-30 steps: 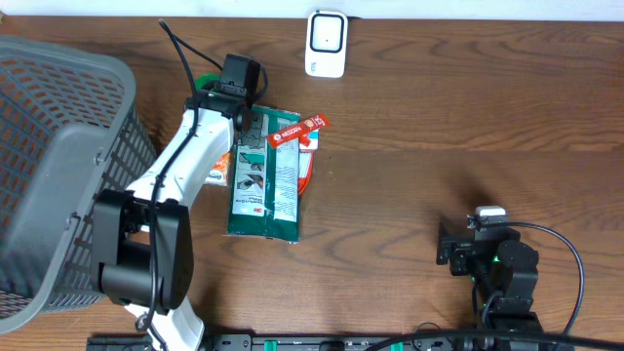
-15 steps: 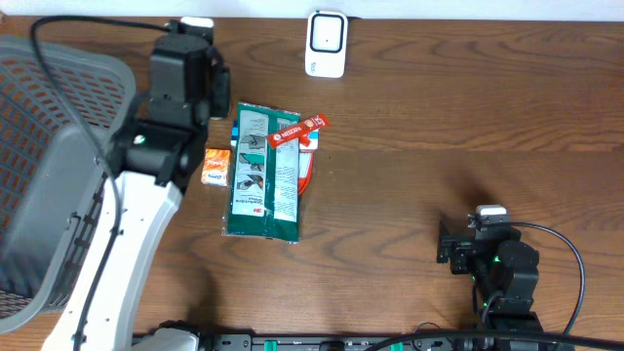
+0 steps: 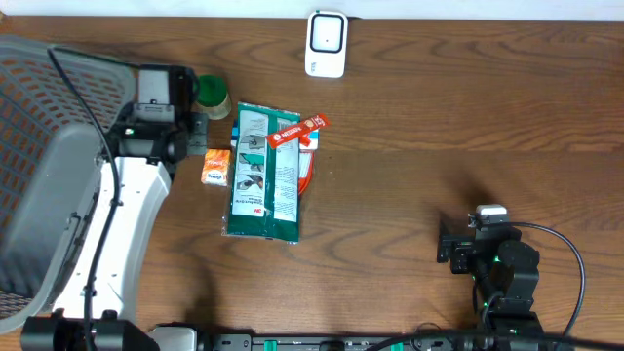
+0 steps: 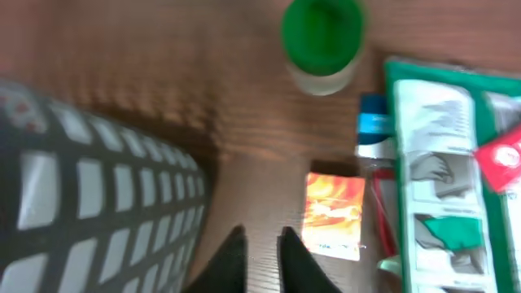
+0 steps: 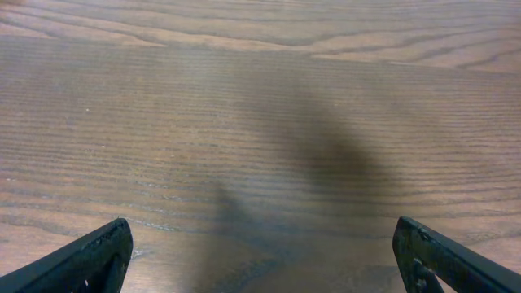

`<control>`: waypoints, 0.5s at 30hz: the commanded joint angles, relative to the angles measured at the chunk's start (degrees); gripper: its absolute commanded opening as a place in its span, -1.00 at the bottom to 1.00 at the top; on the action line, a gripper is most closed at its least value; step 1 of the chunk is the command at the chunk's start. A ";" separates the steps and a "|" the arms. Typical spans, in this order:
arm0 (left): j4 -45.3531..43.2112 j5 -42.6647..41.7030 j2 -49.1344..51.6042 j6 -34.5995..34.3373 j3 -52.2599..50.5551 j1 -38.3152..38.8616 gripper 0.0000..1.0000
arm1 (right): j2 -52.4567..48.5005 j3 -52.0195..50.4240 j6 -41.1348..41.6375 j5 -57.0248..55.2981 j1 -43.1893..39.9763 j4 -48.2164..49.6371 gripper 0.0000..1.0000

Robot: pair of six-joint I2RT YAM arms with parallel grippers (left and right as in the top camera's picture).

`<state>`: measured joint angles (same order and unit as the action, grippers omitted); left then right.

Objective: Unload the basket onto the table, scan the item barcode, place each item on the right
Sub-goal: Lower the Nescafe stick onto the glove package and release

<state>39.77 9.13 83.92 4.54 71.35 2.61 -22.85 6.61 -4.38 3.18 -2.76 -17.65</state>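
Left gripper is pinched closed on nothing, low in the wrist view. The orange packet lies just to its right, print blurred. Further right lies the green package. On it rests a red wrapper, lettering too small to read. White scanner sits top centre. Right gripper gapes wide over wood.

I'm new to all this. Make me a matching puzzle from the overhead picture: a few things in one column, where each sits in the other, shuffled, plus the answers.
Things
1. white plastic scanner
2. grey mesh basket
3. small orange packet
4. clear jar with green lid

Places
A. far left side of the table
B. just left of the green-and-white flat package
C. middle of the top edge
D. directly above the orange packet, nearer the top edge

Pairs: 1-C, 2-A, 3-B, 4-D
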 commanded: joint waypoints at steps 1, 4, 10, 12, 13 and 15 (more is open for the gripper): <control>-0.76 -0.33 0.37 -0.31 -1.01 -2.29 -0.80 | 0.07 -0.09 0.72 0.11 -0.15 0.28 0.99; -1.42 -0.33 0.39 -0.31 -1.18 -4.33 -0.80 | 0.07 -0.09 0.72 0.11 -0.15 0.28 0.99; -2.05 -0.35 0.42 -0.31 -1.18 -7.45 -0.80 | 0.07 -0.09 0.72 0.11 -0.15 0.28 0.99; -2.38 -0.39 0.42 -0.31 -1.18 -8.13 -0.80 | 0.07 -0.09 0.72 0.09 -0.15 0.26 0.99; -2.58 -0.50 0.42 -0.31 -1.18 -8.39 -0.80 | 0.07 -0.09 0.72 0.11 -0.15 0.26 0.99; -2.75 -1.51 0.42 -0.37 -1.18 -8.72 -0.80 | 0.07 -0.09 0.72 0.11 -0.15 0.26 0.99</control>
<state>37.21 8.03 83.92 4.54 70.41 -5.13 -22.85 6.61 -4.36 3.18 -2.76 -17.50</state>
